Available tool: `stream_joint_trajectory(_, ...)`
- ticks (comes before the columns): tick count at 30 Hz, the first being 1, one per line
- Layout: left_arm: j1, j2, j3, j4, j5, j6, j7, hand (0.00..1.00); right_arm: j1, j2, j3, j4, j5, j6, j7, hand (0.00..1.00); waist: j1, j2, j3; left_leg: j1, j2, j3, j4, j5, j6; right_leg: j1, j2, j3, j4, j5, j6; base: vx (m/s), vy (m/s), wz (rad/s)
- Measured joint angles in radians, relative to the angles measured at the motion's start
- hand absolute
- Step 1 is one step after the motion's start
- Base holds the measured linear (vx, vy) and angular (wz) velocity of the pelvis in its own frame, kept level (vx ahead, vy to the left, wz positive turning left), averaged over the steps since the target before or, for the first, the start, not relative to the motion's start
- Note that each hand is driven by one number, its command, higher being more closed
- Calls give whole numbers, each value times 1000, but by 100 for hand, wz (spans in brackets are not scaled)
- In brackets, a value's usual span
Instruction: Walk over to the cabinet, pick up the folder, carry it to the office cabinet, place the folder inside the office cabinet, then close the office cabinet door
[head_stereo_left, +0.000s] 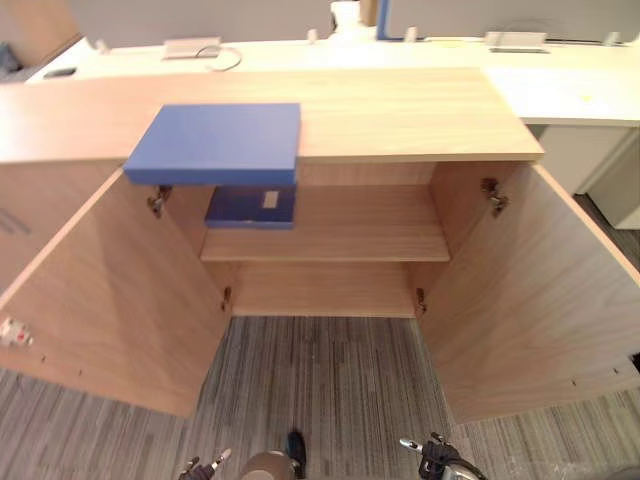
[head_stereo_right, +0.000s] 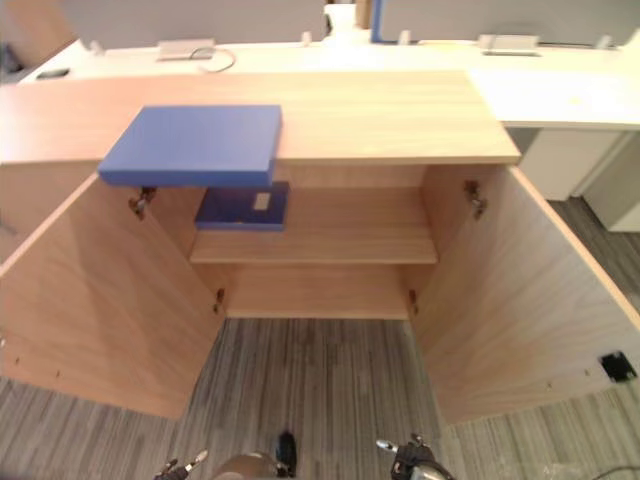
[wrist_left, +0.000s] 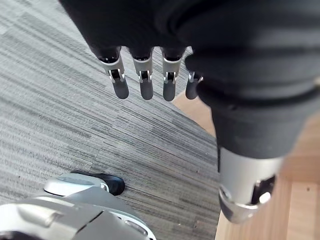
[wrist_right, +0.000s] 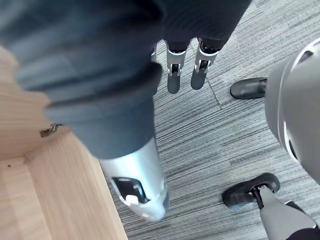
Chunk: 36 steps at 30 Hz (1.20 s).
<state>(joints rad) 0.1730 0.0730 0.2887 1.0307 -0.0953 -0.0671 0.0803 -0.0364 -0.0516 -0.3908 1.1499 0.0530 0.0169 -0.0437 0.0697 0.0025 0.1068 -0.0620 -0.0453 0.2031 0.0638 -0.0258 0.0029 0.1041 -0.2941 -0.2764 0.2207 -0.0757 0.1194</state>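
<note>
Folder (head_stereo_left: 215, 143) atop cabinet (head_stereo_left: 400, 115) per eye views, wrist views: L robot hand (wrist_left: 146, 75), R robot hand (wrist_right: 173, 75) straight-fingered

Shelf folder (head_stereo_left: 250, 207) partly behind top folder (head_stereo_left: 215, 143)

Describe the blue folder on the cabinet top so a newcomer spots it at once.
Find the light wooden cabinet standing wide open. On its top, left of centre, lies a flat mid-blue rectangular folder overhanging the front edge. The darker blue folder on the shelf below carries a white label; this one is plain.
</note>
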Motion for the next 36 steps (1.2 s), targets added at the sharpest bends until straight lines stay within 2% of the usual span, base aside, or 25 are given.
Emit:
stream_joint_trajectory(1,4,1,-13,0,4,0,0,0,5,-1,0,-1,0,0,1,0,-1,4,-2,17,-3,0,-20,2,4,-21,-7,8,49,0,0,79,161,-63)
stream_joint_trajectory(2,10,4,-34,1,9,0,-1,0,23,-2,1,-5,-1,0,4,0,-5,12,-4,60,-9,-3,-53,4,6,-66,-27,12,177,1,-2,94,146,-23)
stream_joint_trajectory(3,15,11,-51,3,8,0,-8,0,47,-2,3,-9,-7,1,7,0,-13,16,-2,99,-13,-8,-67,5,8,-113,-57,9,322,13,-24,98,131,-8)
stream_joint_trajectory(4,19,13,-58,3,8,0,-14,0,61,0,4,-25,-15,-13,7,0,-18,19,-1,112,-14,-10,-68,7,10,-133,-71,6,388,20,-46,105,86,12)
stream_joint_trajectory(5,29,12,-66,6,7,1,-24,0,64,-8,24,-46,-19,-14,10,0,-33,17,0,139,-15,-12,-68,17,25,-162,-86,0,485,4,-62,115,33,17)
stream_joint_trajectory(7,28,17,-72,19,-11,2,-43,0,58,-14,63,-47,-29,-14,15,0,-51,20,0,158,-12,-32,-72,14,38,-190,-58,-13,514,-93,-50,156,-38,32)
stream_joint_trajectory(8,24,20,-78,19,-39,2,-55,0,45,-10,74,-45,-30,-15,21,0,-62,21,5,161,-2,-56,-65,26,50,-204,-4,0,462,-143,-44,213,-151,49)
stream_joint_trajectory(9,18,20,-78,20,-80,2,-69,0,33,-7,79,-41,-31,-15,23,0,-65,26,20,164,16,-71,-53,28,52,-210,68,34,377,-166,-39,219,-180,53)
stream_joint_trajectory(10,16,20,-78,19,-105,3,-76,0,32,-7,79,-39,-31,-15,24,0,-68,26,21,163,24,-81,-44,26,51,-205,106,56,306,-164,-40,173,-189,58)
stream_joint_trajectory(11,16,23,-77,9,-138,1,-85,0,34,-1,80,-39,-31,-15,28,0,-64,11,20,163,19,-109,-32,15,34,-190,141,80,144,-101,-73,118,-162,53)
stream_joint_trajectory(12,18,31,-73,-5,-170,-2,-92,0,35,6,83,-37,-31,-15,31,0,-59,-16,25,171,0,-115,-30,8,22,-192,125,79,102,-53,-81,148,-222,47)
stream_joint_trajectory(14,38,-6,-65,-63,-224,-2,-101,0,40,0,109,-39,-32,-14,33,0,-47,11,2,157,35,-133,-27,-7,-7,-175,157,57,63,-55,-79,135,-205,20)
stream_joint_trajectory(15,46,-15,-64,-85,-241,-2,-103,0,39,0,110,-40,-33,-14,34,0,-45,17,-2,150,45,-137,-25,-8,-11,-168,167,47,45,-50,-85,120,-187,24)
stream_joint_trajectory(16,61,-32,-68,-134,-310,-1,-118,0,41,4,112,-50,-35,-14,38,0,-46,22,-4,142,61,-155,-26,-9,-18,-150,187,21,2,-42,-95,89,-193,37)
stream_joint_trajectory(20,120,-53,-140,-360,-482,2,-151,0,72,4,118,-56,-37,-10,41,0,-35,15,-16,133,96,-208,-57,-3,-44,-95,231,-44,-95,-24,-110,104,-155,38)
stream_joint_trajectory(22,150,-53,-158,-441,-522,1,-153,0,82,1,117,-58,-39,-6,41,0,-31,8,-21,135,99,-215,-63,-5,-49,-83,237,-55,-112,-23,-109,121,-40,18)
stream_joint_trajectory(23,175,-51,-166,-511,-559,5,-155,0,83,-3,117,-65,-45,-2,41,0,-26,14,-26,135,100,-215,-65,-9,-54,-76,238,-58,-119,-23,-109,112,15,9)
stream_joint_trajectory(26,243,-44,-162,-766,-604,11,-155,0,100,4,119,-103,-75,2,42,0,-18,5,-29,156,90,-219,-75,-11,-57,-35,230,-82,-147,-20,-104,110,48,20)
stream_joint_trajectory(28,256,-47,-141,-885,-603,9,-149,0,108,9,119,-128,-75,3,42,0,-6,0,-31,156,83,-219,-74,-11,-57,-26,224,-94,-155,-17,-98,48,51,23)
stream_joint_trajectory(31,258,-104,-35,-1097,-546,-6,-95,0,119,31,117,-146,-74,3,41,0,25,-21,-34,147,69,-235,-63,-17,-51,-9,212,-116,-172,-13,-91,32,64,25)
stream_joint_trajectory(33,260,-147,32,-1234,-414,-29,3,0,146,59,113,-175,-73,4,34,0,37,-38,-26,145,58,-269,-35,-35,-39,21,200,-151,-174,-15,-81,1,58,42)
stream_joint_trajectory(34,263,-150,48,-1260,-384,-35,29,0,148,67,113,-178,-72,4,31,0,41,-42,-27,143,54,-274,-29,-39,-38,25,197,-158,-173,-17,-79,-16,42,33)
stream_joint_trajectory(36,268,-161,102,-1342,-173,-40,167,0,153,88,113,-183,-62,4,9,0,57,-56,-32,128,44,-292,-11,-47,-30,25,188,-171,-172,-17,-72,-20,47,22)
